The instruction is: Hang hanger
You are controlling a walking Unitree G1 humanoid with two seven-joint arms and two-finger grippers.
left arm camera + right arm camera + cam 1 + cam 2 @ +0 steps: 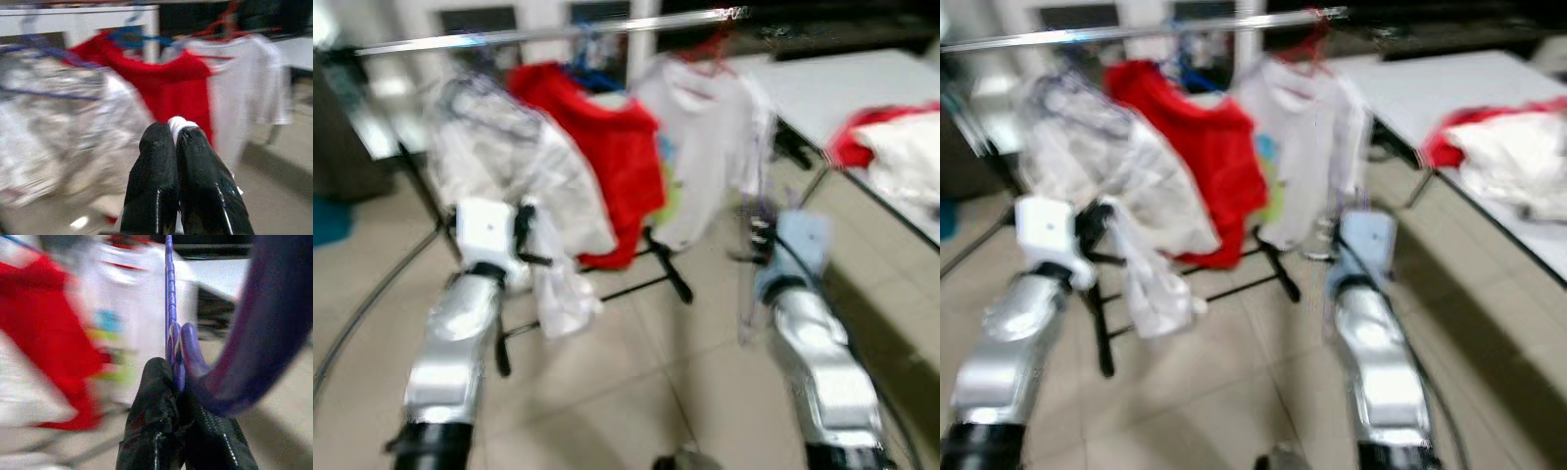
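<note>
Purple plastic hanger (pixel 172 318), clamped upright in the right end effector (pixel 177 382), sits low and forward of the horizontal silver rail (pixel 548 33) above, while the left end effector (pixel 177 142) pinches white cloth (pixel 558 284).

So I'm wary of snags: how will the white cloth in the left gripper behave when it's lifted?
Probably floppy: the white cloth droops in folds below the left gripper. Likely light, since a pinch holds it. It may swing toward the rack's black leg.
</note>
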